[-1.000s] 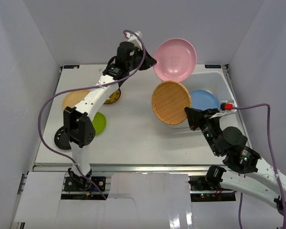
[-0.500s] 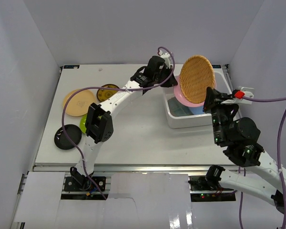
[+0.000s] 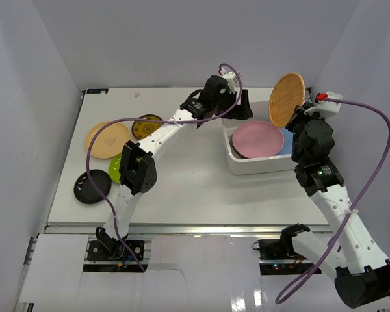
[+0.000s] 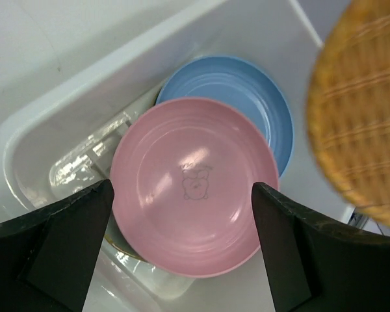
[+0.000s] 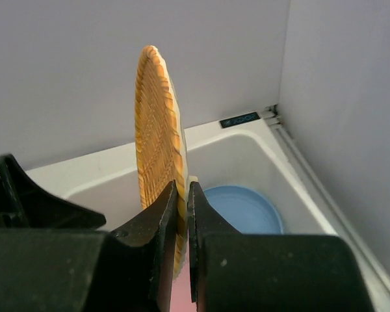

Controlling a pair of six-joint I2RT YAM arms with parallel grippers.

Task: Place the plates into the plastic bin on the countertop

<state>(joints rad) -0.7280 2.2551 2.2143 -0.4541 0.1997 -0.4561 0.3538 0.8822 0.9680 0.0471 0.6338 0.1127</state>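
Pink plate (image 3: 257, 138), blue plate (image 4: 247, 84) in bin (image 3: 244, 166). My right fingers (image 5: 159, 221) pinch woven plate (image 3: 286, 99) above bin. My left fingers (image 4: 71, 240) spread, empty. Four plates (image 3: 106, 139) left of bin to go.

Both arms are stretched toward the far right, one gripper spread and the other clamped.

The left arm (image 3: 157, 133) is bent at the elbow above its near-left base, and its forearm is laid out diagonally toward the far right. The left gripper (image 3: 242, 106) is pointed mostly sideways to the right, its jaws spread wide with nothing held between them. The right arm (image 3: 335, 208) is angled steeply up from its near-right base, with the wrist carried high at the far side. The right gripper (image 5: 182, 186) is closed on the lower edge of the woven-look tan plate (image 5: 157, 143), which is pinched upright on edge between both fingers.
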